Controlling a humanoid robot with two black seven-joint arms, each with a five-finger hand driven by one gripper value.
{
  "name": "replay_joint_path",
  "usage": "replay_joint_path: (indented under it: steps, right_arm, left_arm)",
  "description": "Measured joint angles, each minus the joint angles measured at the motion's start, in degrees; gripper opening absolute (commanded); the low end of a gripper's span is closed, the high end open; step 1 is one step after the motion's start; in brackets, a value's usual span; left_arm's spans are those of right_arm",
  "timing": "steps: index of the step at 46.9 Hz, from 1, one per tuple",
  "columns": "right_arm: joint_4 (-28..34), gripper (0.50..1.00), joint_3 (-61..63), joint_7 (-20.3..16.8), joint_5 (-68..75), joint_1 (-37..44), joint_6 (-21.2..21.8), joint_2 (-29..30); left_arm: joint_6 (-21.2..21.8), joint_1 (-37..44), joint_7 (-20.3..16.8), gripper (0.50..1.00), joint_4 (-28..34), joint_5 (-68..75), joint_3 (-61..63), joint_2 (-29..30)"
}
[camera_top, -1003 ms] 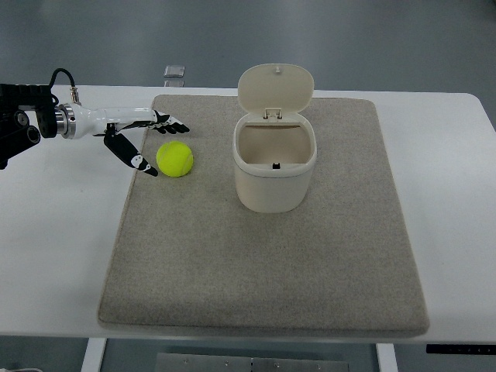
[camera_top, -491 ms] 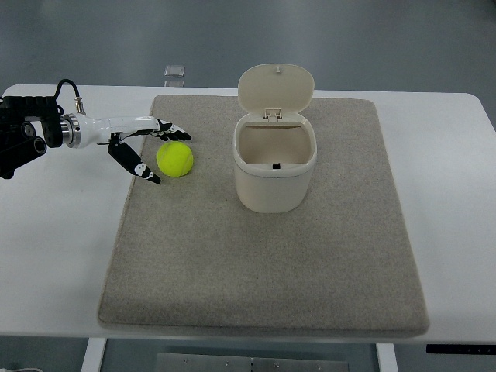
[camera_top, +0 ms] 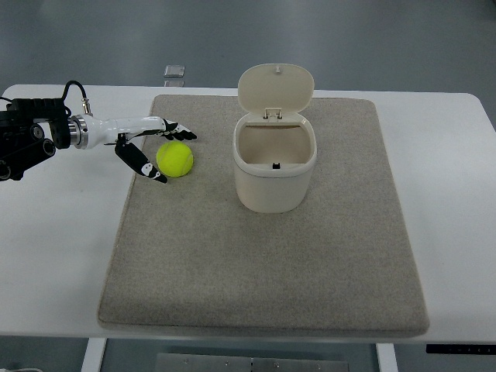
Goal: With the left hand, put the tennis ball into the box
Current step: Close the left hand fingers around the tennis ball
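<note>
A yellow-green tennis ball (camera_top: 175, 159) lies on the grey mat (camera_top: 263, 256), left of the cream box (camera_top: 274, 165). The box stands upright with its lid (camera_top: 276, 87) flipped back, and its inside looks empty. My left hand (camera_top: 166, 152) comes in from the left edge and sits right against the ball's left side. Its fingers are spread, the upper ones (camera_top: 180, 132) reaching over the ball's top-left and the thumb (camera_top: 146, 166) at its lower left. The fingers are not closed around the ball.
The mat lies on a white table (camera_top: 54, 256). A small grey square object (camera_top: 175, 71) sits at the table's far edge. The left forearm (camera_top: 35, 138) stretches over the table's left part.
My left hand has slid slightly rightward over the second, still straddling the ball's left side. The ball and box have not moved.
</note>
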Motion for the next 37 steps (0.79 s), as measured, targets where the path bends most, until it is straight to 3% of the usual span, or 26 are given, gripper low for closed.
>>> replay_joint_path:
  steps: [5, 10, 24, 30, 32, 37]
  right_arm:
    - [0.00, 0.901, 0.00, 0.00, 0.00, 0.00, 0.00, 0.00]
    - [0.00, 0.901, 0.00, 0.00, 0.00, 0.00, 0.00, 0.00]
    - [0.00, 0.901, 0.00, 0.00, 0.00, 0.00, 0.00, 0.00]
    - [0.00, 0.901, 0.00, 0.00, 0.00, 0.00, 0.00, 0.00]
    - [0.00, 0.901, 0.00, 0.00, 0.00, 0.00, 0.00, 0.00]
    - [0.00, 0.901, 0.00, 0.00, 0.00, 0.00, 0.00, 0.00]
  left_arm:
    - [0.01, 0.00, 0.00, 0.924, 0.00, 0.00, 0.00, -0.08]
    - [0.11, 0.00, 0.00, 0.853, 0.00, 0.01, 0.00, -0.08]
    - [1.43, 1.04, 0.00, 0.819, -0.07, 0.05, 0.00, -0.21]
    - [1.59, 1.22, 0.00, 0.684, -0.03, 0.05, 0.00, -0.99]
    - [1.66, 1.23, 0.00, 0.615, -0.02, 0.05, 0.00, -1.04]
    - [1.87, 1.23, 0.00, 0.572, 0.07, 0.03, -0.04, -1.11]
